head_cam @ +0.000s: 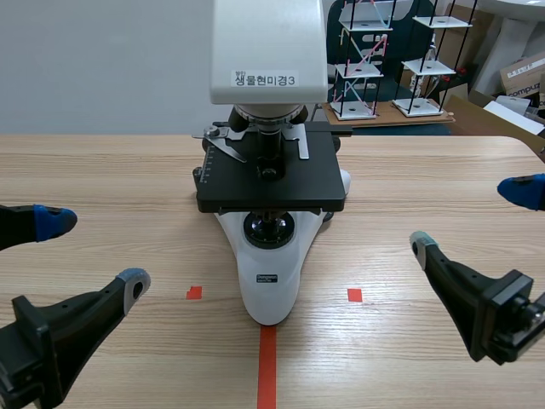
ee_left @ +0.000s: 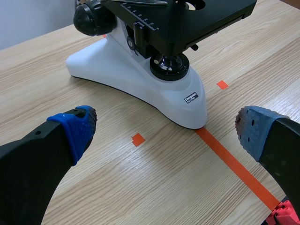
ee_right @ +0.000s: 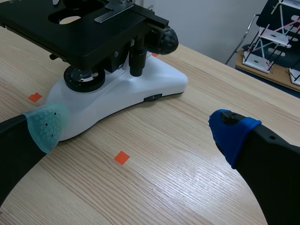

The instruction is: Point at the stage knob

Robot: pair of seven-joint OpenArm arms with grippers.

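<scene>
Pale wooden table (head_cam: 102,179), grey wall behind, wire shelf racks (head_cam: 400,60) at the back right. At the left, left gripper (head_cam: 94,253) low over the wood, fingers spread wide with nothing between them, well apart from the microscope; parked out of the way, by the look of it. In the middle, white microscope (head_cam: 271,281) set squarely on the orange tape line (head_cam: 266,366), black stage (head_cam: 271,183) facing the robot. Stage knob (ee_right: 137,60) hanging below the stage's right edge, just beside the bigger focus knob (ee_right: 165,41), so probably easiest to reach from that side. At the right, right gripper (head_cam: 470,218) likewise wide open and empty, near that flank, not yet pointing.
</scene>
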